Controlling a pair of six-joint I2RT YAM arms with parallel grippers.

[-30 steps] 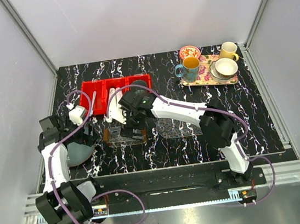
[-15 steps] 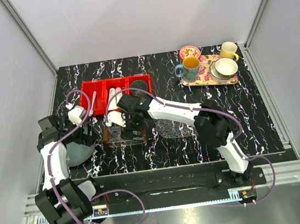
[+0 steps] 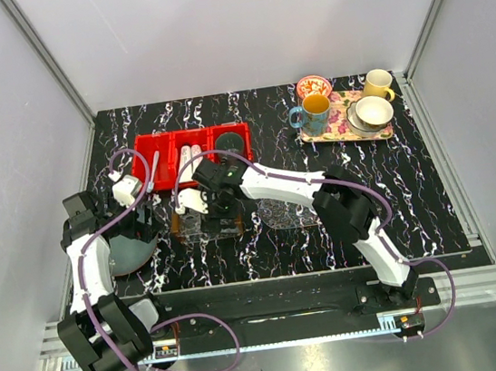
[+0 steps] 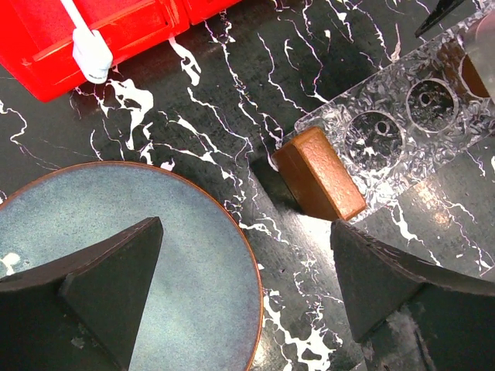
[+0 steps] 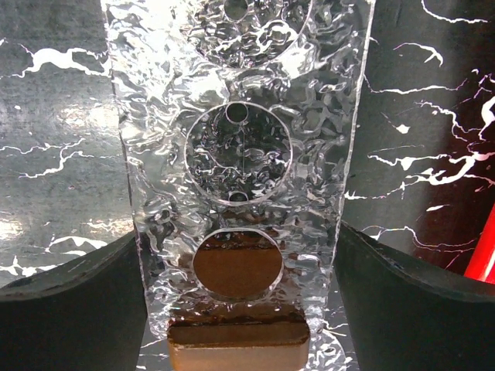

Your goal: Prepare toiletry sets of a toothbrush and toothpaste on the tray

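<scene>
The clear tray [image 3: 205,223] with orange-brown ends lies in front of the red bin [image 3: 162,142]. It fills the right wrist view [image 5: 240,154], with one brown end [image 5: 238,344] nearest the camera. My right gripper [image 3: 206,202] hangs open over it, one finger [image 5: 69,294] on each side of its long edges, holding nothing. The toothbrush [image 3: 155,166] lies in the bin's left compartment; its white head shows in the left wrist view [image 4: 91,54]. Two white toothpaste tubes [image 3: 188,159] lie in the middle compartment. My left gripper [image 4: 247,294] is open and empty above a blue plate [image 4: 116,232], beside the tray's left end [image 4: 319,174].
A floral tray [image 3: 342,123] with several mugs stands at the back right. A dark round object [image 3: 232,139] sits in the bin's right compartment. A second clear patterned piece [image 3: 295,208] lies right of the tray. The blue plate [image 3: 127,253] is at the left.
My right gripper has moved down toward the clear tray. The left arm has hardly moved.
</scene>
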